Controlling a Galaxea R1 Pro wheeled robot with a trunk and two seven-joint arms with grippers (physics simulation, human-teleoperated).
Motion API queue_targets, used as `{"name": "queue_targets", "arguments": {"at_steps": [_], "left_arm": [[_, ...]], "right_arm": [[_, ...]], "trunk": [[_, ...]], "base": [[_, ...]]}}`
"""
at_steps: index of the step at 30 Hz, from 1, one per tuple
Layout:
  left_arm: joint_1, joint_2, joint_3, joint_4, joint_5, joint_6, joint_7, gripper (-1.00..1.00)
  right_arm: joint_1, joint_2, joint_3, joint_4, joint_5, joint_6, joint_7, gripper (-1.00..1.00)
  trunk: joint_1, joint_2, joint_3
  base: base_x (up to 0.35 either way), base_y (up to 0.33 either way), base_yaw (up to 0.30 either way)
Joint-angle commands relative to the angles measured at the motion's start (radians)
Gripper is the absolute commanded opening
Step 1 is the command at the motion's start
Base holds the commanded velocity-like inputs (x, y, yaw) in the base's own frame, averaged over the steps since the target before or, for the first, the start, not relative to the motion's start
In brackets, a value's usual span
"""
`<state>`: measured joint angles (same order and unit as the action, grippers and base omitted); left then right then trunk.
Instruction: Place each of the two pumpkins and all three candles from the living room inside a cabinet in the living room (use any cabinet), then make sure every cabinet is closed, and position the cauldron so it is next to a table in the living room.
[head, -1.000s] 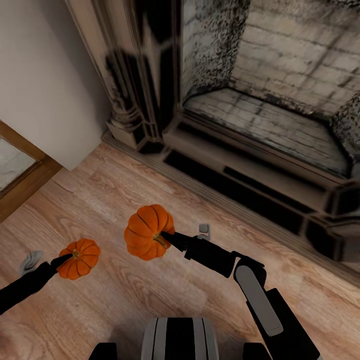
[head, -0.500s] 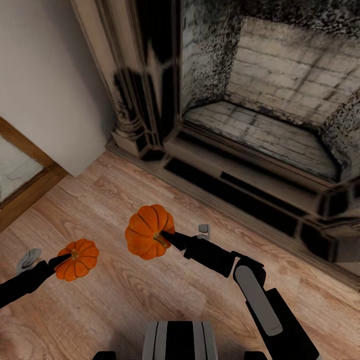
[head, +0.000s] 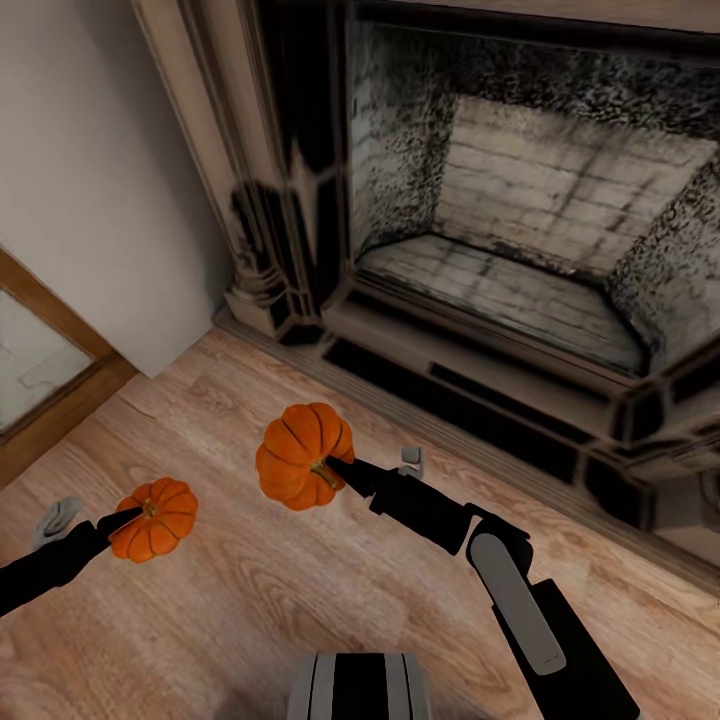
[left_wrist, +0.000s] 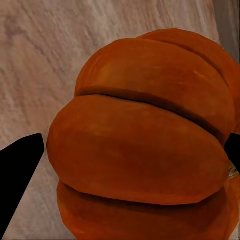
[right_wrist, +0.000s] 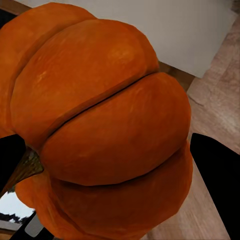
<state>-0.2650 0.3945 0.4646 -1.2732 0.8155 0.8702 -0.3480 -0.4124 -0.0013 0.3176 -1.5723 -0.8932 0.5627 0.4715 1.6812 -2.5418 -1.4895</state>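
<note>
Matte black arms, the right arm (head: 520, 600) bearing a grey panel; tapered black claws.

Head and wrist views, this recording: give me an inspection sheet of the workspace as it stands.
Surface: wood plank floor, bare around the robot.
Job's things: one pumpkin in the right end effector; second pumpkin in the left end effector.
Clutter: nothing seen.
End effectors: each closed on its pumpkin at the stem end.
Cables: nothing seen.
Surroundings: sooty brick fireplace ahead, pale wall, wood-framed panel at left.
</note>
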Motion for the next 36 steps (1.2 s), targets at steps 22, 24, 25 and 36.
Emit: {"name": "queue_targets", "arguments": {"at_steps": [22, 24, 25, 36], "left_arm": [[0.000, 0.000, 0.002, 0.000, -0.004, 0.006, -0.005, -1.00], [0.000, 0.000, 0.002, 0.000, -0.004, 0.006, -0.005, -1.00], [0.000, 0.000, 0.002, 0.000, -0.004, 0.006, -0.005, -1.00], [0.000, 0.000, 0.002, 0.000, -0.003, 0.006, -0.005, -1.00]], "right_arm": [[0.003, 0.001, 0.001, 0.000, -0.005, 0.005, -0.001, -1.00], [0.003, 0.001, 0.001, 0.000, -0.005, 0.005, -0.001, -1.00], [0.003, 0.001, 0.001, 0.000, -0.005, 0.005, -0.001, -1.00], [0.003, 0.002, 0.003, 0.000, -0.004, 0.004, -0.001, -1.00]], "trunk": [[-0.010, 0.005, 0.120], [-0.011, 0.005, 0.131], [-0.011, 0.006, 0.136], [-0.016, 0.008, 0.196]], "base": [[-0.160, 0.000, -0.061], [-0.001, 0.000, -0.009], [-0.001, 0.000, -0.005], [0.000, 0.000, -0.001]]}}
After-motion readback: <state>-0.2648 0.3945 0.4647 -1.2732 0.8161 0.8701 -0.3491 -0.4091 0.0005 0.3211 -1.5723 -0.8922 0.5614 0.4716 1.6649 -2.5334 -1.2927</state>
